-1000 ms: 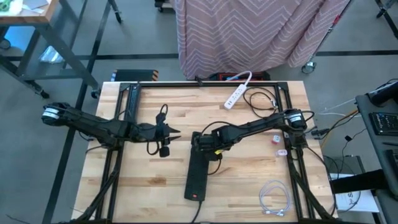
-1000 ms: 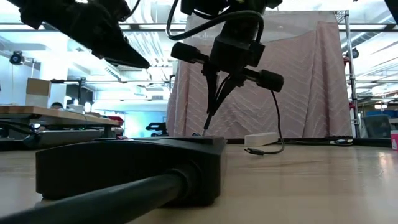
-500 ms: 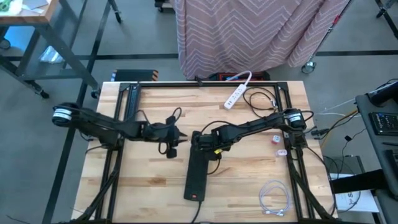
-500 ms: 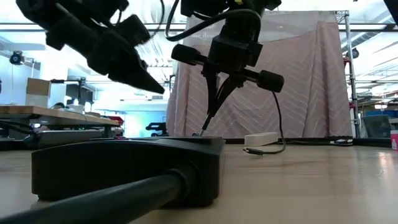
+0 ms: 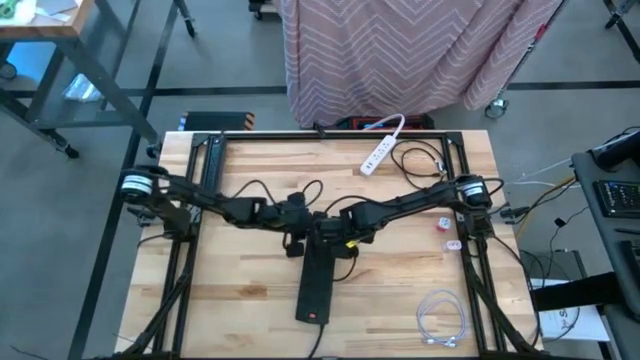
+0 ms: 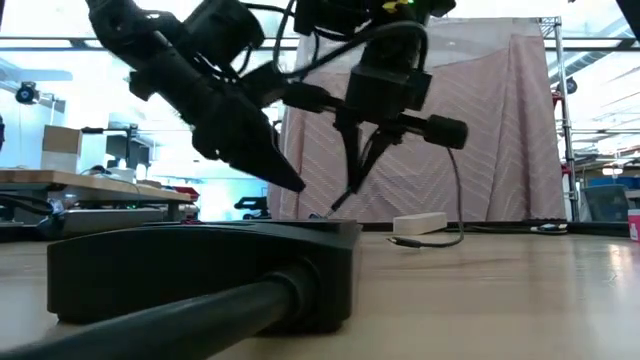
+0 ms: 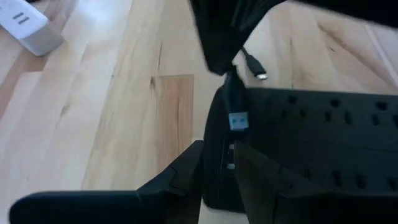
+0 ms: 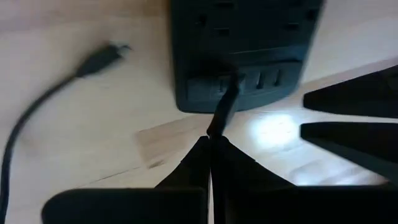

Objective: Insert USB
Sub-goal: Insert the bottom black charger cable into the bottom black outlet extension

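Right now, you are mid-insertion: the right gripper (image 8: 211,140), at the centre of the high view, is pinched shut on the USB plug (image 8: 225,107), whose tip sits at the port row on the end of the black power strip (image 5: 318,270). The left gripper (image 5: 300,218) sits just beside it, to its left in the high view, fingers (image 7: 180,177) narrowly parted and, as far as I can judge, holding nothing. Your next move, I judge, is a straight push along the plug's axis, with the left arm steadying the strip if it slides. The white power strip (image 5: 380,150) lies well apart, upper centre.
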Available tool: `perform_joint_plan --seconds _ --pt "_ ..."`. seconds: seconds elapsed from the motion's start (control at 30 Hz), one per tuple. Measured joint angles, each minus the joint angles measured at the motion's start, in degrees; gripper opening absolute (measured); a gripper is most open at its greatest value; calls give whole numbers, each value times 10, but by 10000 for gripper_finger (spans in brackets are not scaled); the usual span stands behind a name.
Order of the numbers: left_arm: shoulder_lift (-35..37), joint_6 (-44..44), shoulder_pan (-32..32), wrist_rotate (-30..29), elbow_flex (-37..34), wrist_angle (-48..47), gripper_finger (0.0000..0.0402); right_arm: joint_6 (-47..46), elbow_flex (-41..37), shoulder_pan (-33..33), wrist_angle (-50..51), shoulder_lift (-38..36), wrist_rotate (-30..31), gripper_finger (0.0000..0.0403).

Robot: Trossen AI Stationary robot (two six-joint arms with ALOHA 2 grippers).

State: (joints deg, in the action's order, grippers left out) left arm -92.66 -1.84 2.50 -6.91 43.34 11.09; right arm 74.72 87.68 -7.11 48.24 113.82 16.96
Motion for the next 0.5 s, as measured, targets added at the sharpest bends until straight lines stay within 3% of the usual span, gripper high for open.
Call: perform_joint_plan --seconds 0.17,0.5 --pt "-9 3 -4 6 8 -4 75 -56 0 0 7 0 -22 0" --pt "11 -8 -3 10 -18 24 75 -70 1 -1 -14 -6 -25 0"
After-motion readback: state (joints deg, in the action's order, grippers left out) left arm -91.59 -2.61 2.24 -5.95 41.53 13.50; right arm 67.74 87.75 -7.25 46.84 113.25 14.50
